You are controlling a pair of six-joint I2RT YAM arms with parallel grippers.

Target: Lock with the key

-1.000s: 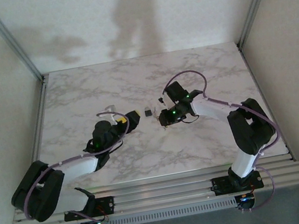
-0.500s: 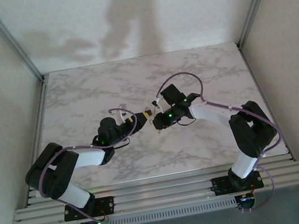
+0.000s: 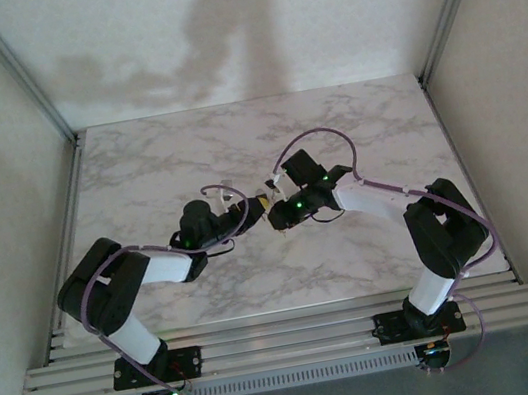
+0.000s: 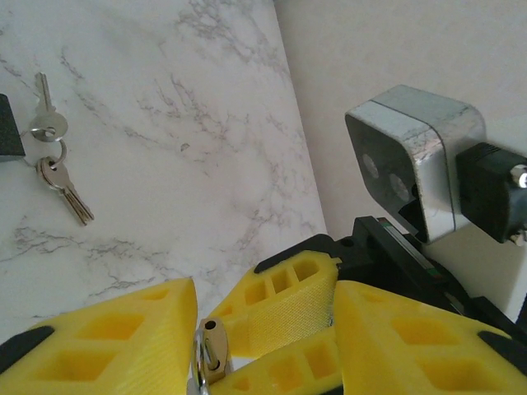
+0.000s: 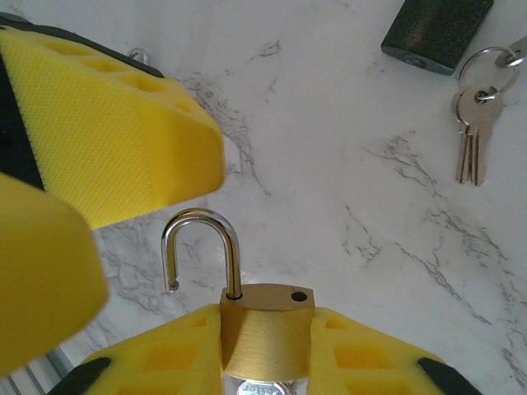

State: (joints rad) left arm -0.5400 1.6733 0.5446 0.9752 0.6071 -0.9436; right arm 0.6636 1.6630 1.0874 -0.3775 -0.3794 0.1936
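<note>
My right gripper (image 5: 265, 322) is shut on a brass padlock (image 5: 263, 341), whose steel shackle (image 5: 202, 229) stands open and points away from the wrist. My left gripper (image 4: 265, 295) is open. Its yellow fingers (image 4: 99, 337) stop short of the padlock (image 4: 202, 355) and the yellow fingers of the right gripper. In the right wrist view the left gripper's fingers (image 5: 107, 123) hang just beyond the shackle's free end, apart from it. Keys on a ring (image 5: 473, 123) lie on the marble table (image 5: 346, 164), also at the left in the left wrist view (image 4: 51, 156). The two grippers (image 3: 248, 207) (image 3: 272, 210) are close together mid-table.
A dark padlock (image 5: 436, 29) lies on the table beside the keys. The right wrist's silver camera box (image 4: 412, 156) sits close in front of the left gripper. White walls enclose the table on three sides.
The left gripper has swung right and narrowed the gap to the right gripper, which edged left with the padlock. The tips were farther apart a second ago and are now close together.
</note>
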